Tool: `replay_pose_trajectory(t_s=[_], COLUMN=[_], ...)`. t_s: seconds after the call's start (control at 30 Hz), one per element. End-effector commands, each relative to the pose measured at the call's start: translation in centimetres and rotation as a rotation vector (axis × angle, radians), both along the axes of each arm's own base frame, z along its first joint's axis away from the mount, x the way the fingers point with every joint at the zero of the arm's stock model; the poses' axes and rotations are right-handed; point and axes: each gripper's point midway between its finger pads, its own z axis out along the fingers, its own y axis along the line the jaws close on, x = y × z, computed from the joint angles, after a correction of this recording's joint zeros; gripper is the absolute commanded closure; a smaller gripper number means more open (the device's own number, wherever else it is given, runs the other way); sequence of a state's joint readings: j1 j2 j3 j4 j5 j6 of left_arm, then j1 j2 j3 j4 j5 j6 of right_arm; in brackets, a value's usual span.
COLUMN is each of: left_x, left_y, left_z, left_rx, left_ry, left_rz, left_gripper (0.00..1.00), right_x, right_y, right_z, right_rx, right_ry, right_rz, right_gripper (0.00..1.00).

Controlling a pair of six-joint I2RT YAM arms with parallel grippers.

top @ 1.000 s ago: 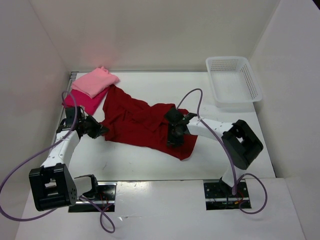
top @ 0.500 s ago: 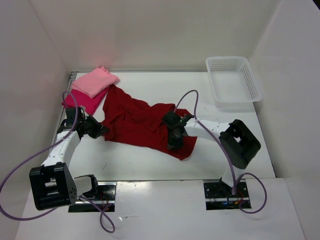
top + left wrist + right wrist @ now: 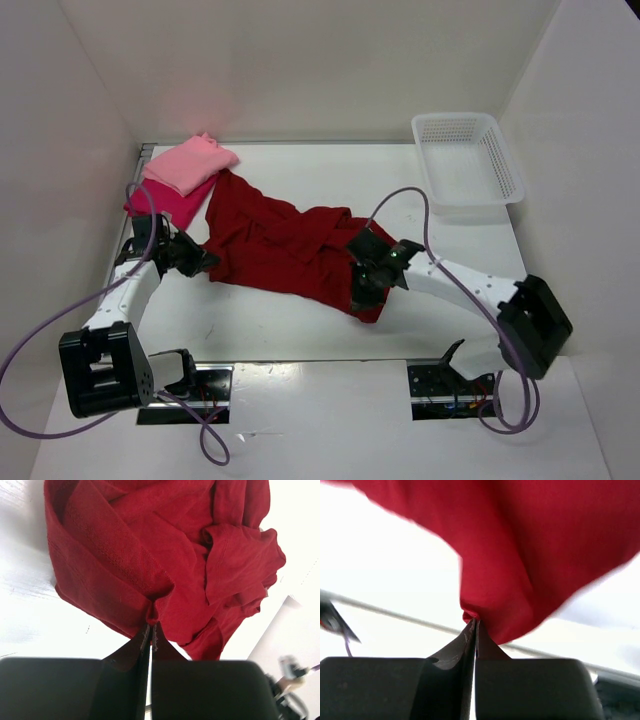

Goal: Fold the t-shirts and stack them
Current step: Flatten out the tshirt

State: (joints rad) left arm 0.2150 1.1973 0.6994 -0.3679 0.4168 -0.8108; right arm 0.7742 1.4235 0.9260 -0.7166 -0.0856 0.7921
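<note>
A dark maroon t-shirt (image 3: pixel 285 248) lies crumpled across the middle of the table. My left gripper (image 3: pixel 207 262) is shut on the shirt's left edge, and the cloth (image 3: pixel 165 565) bunches up just past its closed tips (image 3: pixel 151 627). My right gripper (image 3: pixel 358 297) is shut on a pinch of the same shirt near its lower right corner, with the cloth (image 3: pixel 540 545) hanging from the tips (image 3: pixel 473 621). A light pink t-shirt (image 3: pixel 190 163) lies folded on top of a bright crimson-magenta t-shirt (image 3: pixel 172 203) at the back left.
A white mesh basket (image 3: pixel 466 158) stands at the back right. White walls close in the table on the left, back and right. Purple cables loop from both arms. The arm bases sit at the near edge.
My right gripper has closed on the maroon shirt and pulled toward the near right, and the right arm has stretched out that way. The left arm has stayed put.
</note>
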Motion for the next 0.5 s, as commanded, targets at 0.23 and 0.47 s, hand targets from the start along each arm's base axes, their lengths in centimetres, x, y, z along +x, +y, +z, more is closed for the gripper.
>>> replay_pose_trajectory(t_s=[0.23, 0.47], left_x=[1.7, 2.4], left_y=[0.7, 0.3], left_z=[1.1, 1.0], left_rx=[0.058, 0.024], left_ry=[-0.046, -0.05], left_rz=[-0.033, -0.048], left_gripper=[1.0, 1.0], right_x=[-10.7, -5.6], right_y=[-2.5, -1.8], right_z=[-0.4, 1.5], right_rx=[-0.032, 0.151], right_ry=[0.268, 0.125], right_rz=[-0.017, -0.347], right_gripper=[0.54, 0.4])
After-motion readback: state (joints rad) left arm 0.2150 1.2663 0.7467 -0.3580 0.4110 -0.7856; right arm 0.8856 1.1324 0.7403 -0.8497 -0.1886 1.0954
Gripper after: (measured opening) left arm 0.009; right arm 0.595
